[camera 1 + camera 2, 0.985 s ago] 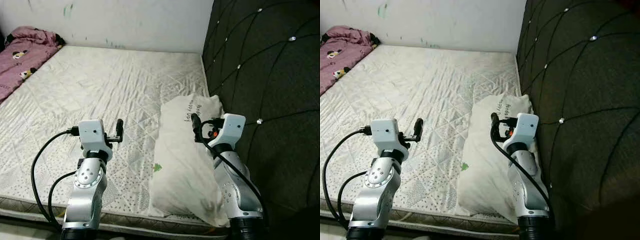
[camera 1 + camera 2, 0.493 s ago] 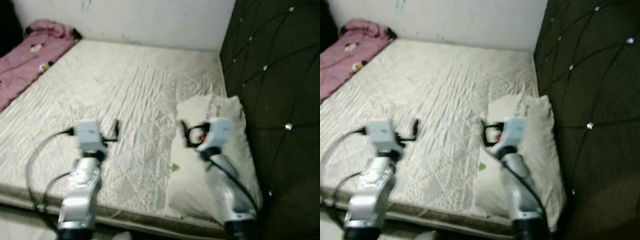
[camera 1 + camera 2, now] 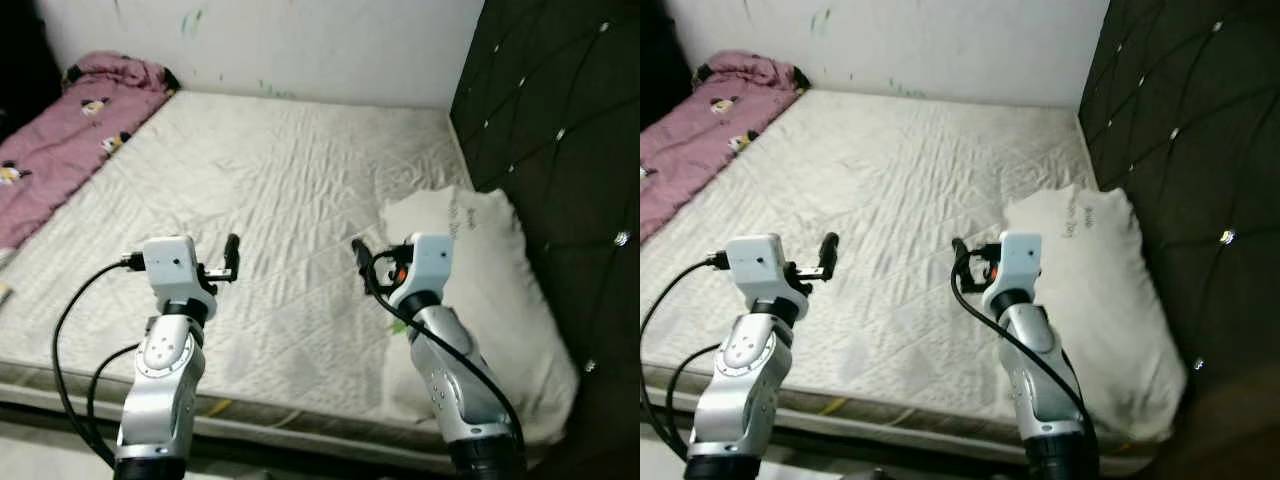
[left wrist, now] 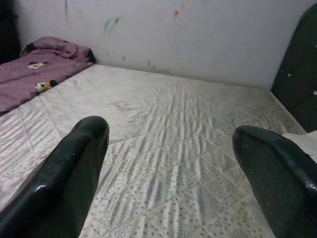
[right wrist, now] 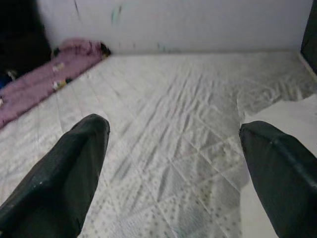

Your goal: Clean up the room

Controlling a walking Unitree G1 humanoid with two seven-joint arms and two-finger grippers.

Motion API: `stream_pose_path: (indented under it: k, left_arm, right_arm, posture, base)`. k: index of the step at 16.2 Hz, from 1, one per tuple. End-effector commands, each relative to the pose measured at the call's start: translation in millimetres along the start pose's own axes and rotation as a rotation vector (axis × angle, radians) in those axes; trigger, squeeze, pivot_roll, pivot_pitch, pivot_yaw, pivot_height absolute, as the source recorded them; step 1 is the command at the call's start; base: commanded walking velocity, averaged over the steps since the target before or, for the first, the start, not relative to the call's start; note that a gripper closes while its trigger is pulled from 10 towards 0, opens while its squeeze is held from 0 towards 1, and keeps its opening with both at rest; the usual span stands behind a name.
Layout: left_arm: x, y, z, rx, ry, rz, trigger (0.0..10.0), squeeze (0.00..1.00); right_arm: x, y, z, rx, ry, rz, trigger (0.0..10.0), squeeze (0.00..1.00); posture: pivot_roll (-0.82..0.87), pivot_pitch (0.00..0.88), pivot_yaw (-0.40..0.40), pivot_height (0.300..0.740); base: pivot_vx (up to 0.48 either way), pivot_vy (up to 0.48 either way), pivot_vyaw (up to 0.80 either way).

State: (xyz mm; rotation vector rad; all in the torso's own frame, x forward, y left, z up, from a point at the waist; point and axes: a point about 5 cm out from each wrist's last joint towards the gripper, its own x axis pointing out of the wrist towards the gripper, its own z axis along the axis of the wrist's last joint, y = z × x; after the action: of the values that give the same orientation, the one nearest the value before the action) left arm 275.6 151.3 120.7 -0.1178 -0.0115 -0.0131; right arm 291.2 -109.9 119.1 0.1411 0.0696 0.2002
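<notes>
Quilted white mattress (image 3: 290, 210) across the frame's centre, dark tufted headboard (image 3: 560, 130) upper right, white pillow (image 3: 500, 290) lower right against it, pink blanket (image 3: 70, 130) upper left, left gripper (image 3: 231, 257) and right gripper (image 3: 360, 265) raised low centre, both spread wide, holding nothing.

The mattress (image 3: 300, 190) is off-white with a quilted diamond pattern. The blanket (image 3: 70, 130) is pink-purple, with what look like cartoon prints. The headboard (image 3: 570, 110) is black and tufted.
</notes>
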Motion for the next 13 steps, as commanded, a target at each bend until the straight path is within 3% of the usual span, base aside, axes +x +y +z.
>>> stream_pose_path:
  k: [1,5,11,13]
  left_arm:
    - [0.6,-6.6,0.7,-0.015,-0.004,-0.033,10.0,0.00]
    - [1.5,-5.5,0.7,0.006,-0.007,-0.002,10.0,0.00]
    - [1.6,-7.1,-0.6,0.002,0.000,-0.006,10.0,0.00]
    - [1.7,-7.3,-1.1,-0.012,0.007,-0.014,10.0,0.00]
  right_arm:
    - [-2.4,-5.1,-4.4,-0.013,0.028,-0.020,10.0,0.00]
    - [-3.1,-14.6,-11.2,-0.099,0.077,-0.083,10.0,0.00]
    - [-4.1,-14.0,-14.8,-0.040,0.101,-0.051,10.0,0.00]
    - [-3.8,-14.6,-16.0,-0.043,0.106,-0.053,10.0,0.00]
  posture:
    - [0.03,0.000,0.018,0.740]
    - [0.03,0.000,0.013,0.740]
    - [0.03,0.000,0.010,0.740]
    - [0.03,0.000,0.010,0.740]
  base:
    - [0.000,0.480,0.00]
    - [0.000,0.120,0.00]
    - [0.000,0.000,0.00]
    - [0.000,0.000,-0.80]
